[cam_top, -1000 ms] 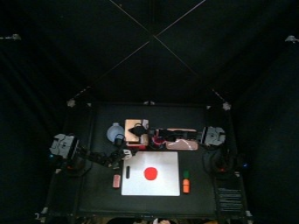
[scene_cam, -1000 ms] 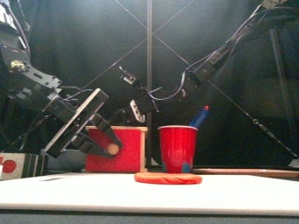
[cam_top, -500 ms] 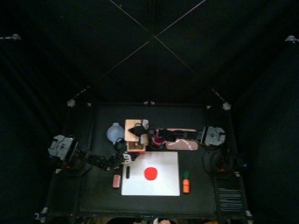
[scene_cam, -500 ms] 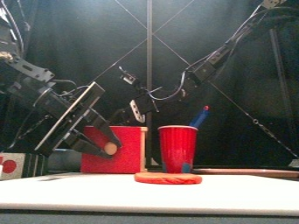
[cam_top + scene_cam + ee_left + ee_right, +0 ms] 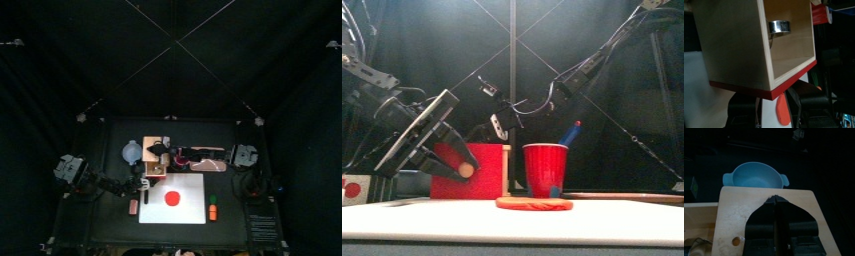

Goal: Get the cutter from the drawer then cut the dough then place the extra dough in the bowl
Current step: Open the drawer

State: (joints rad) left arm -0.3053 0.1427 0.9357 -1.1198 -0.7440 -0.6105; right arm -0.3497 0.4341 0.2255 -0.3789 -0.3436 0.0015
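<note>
White cutting board (image 5: 191, 183) at table front. Wooden box (image 5: 737, 208) behind it; right gripper (image 5: 775, 203) jaws together, tips on box top. Drawer (image 5: 791, 45) pulled out, left gripper (image 5: 765, 107) clamped on its red front. Blue-grey bowl (image 5: 754, 175) beside box. Red dough (image 5: 170, 198) on board. Cutter (image 5: 779, 26) inside drawer.

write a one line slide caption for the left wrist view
Open drawer held by its red front in the left gripper, round metal cutter lying inside.
</note>
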